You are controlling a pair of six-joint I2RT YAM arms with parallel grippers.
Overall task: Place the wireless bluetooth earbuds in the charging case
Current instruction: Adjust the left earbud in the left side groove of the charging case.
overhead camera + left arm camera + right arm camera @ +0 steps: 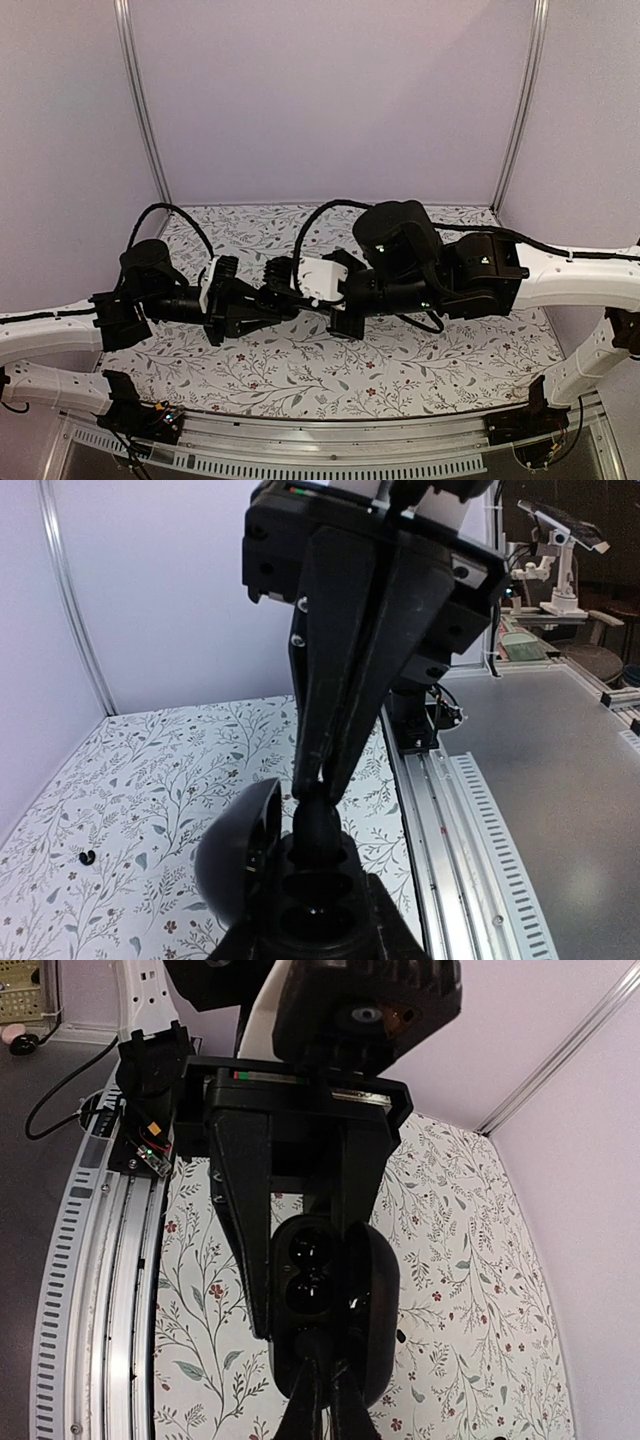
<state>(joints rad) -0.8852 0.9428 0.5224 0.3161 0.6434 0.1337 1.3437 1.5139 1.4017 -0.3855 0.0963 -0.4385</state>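
The black oval charging case (322, 885) is held up off the table with my left gripper (315, 935) shut on its sides. Its lid (232, 858) stands open toward the back. My right gripper (320, 792) comes in from the right, shut on one black earbud (320, 825), whose lower end sits at the case's far socket. In the right wrist view the case (308, 1260) faces me with its lid (378, 1295) open to the right, and my right gripper (322, 1365) meets its near end. Both grippers meet above mid-table (285, 295). A second tiny black bud (86, 857) lies on the table.
The table has a flower-print cover (300, 375). A slotted metal rail (470, 810) runs along its near edge, with cables and an electronics mount (150, 1140) beside it. Lilac walls and aluminium corner posts (140, 110) close in the back and sides.
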